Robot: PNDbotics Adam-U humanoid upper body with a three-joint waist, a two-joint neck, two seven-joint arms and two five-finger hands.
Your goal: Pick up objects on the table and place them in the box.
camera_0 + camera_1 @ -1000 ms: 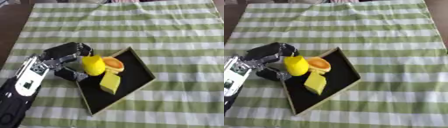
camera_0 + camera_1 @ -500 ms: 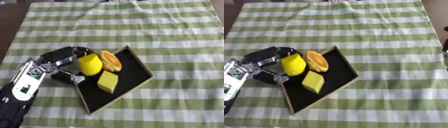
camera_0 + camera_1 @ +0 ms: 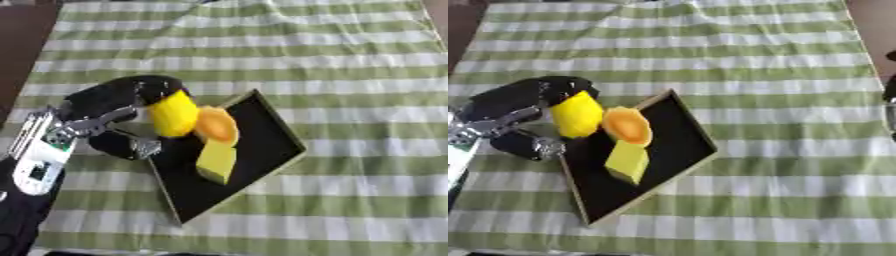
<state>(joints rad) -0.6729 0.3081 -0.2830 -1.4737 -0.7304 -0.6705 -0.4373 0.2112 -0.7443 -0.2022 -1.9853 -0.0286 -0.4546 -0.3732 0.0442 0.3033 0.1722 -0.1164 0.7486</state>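
A black shallow box (image 3: pixel 262 150) with a tan rim lies askew on the green-and-white checked cloth. Inside it rest an orange rounded piece (image 3: pixel 217 126) and a yellow block (image 3: pixel 216 161). My left hand (image 3: pixel 109 102) comes in from the left, its fingers curled round a yellow lemon-like fruit (image 3: pixel 173 114) held over the box's left edge, beside the orange piece. At the right edge of the right eye view, a dark bit of my right hand (image 3: pixel 890 102) shows; its fingers are hidden.
The checked tablecloth (image 3: pixel 332 60) covers the table, with bare brown table edge (image 3: pixel 22 40) at the far left. The cloth stretches free above and to the right of the box.
The whole picture has barely shifted. My left hand keeps hold of the yellow fruit at the box's left edge, now pressed close to the orange piece.
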